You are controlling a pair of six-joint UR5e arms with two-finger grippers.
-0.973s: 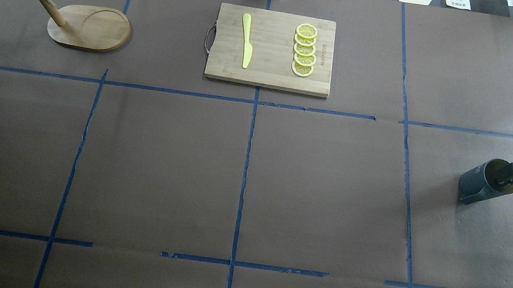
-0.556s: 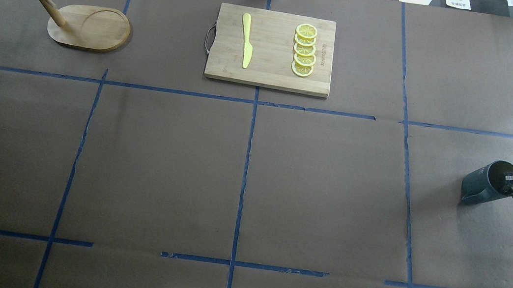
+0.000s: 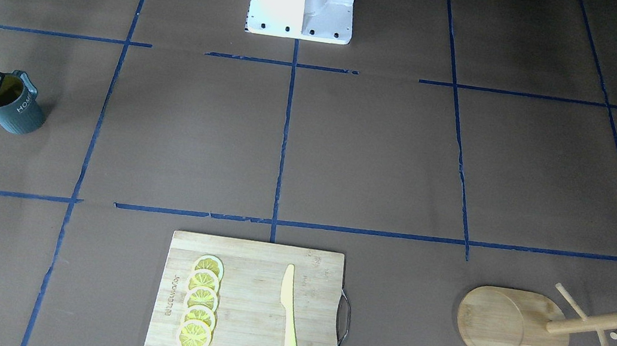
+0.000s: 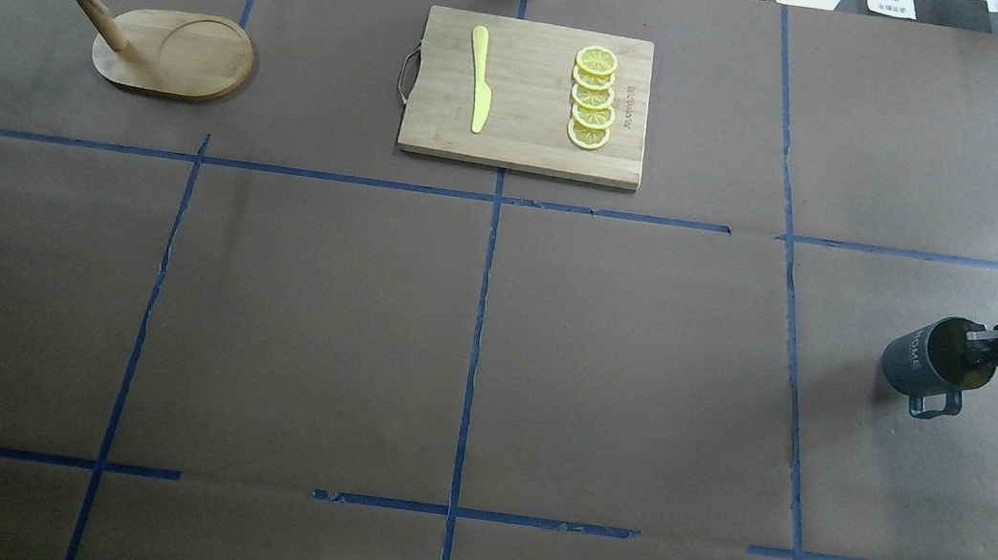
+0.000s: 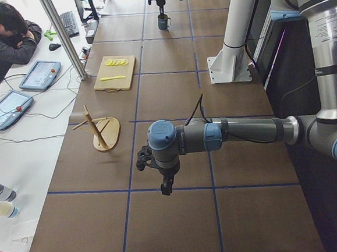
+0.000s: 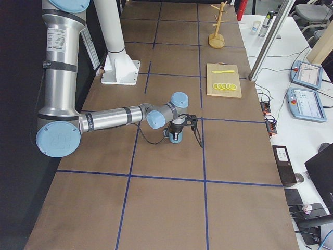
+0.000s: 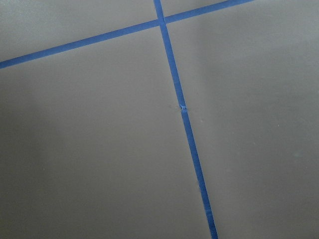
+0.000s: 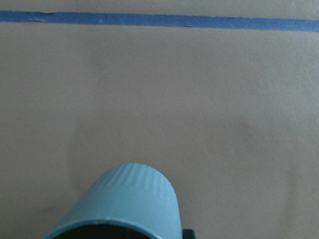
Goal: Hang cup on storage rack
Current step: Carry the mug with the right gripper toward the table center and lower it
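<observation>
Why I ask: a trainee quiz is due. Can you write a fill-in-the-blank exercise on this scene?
1. The right hand grips the cup by its ____, not its handle.
2. On the board lie a knife and ____ lemon slices.
3. The white word on the cup reads ____.
4. The rack stands on the robot's ____ side of the table.

Missing words: rim; five; HOME; left.
</observation>
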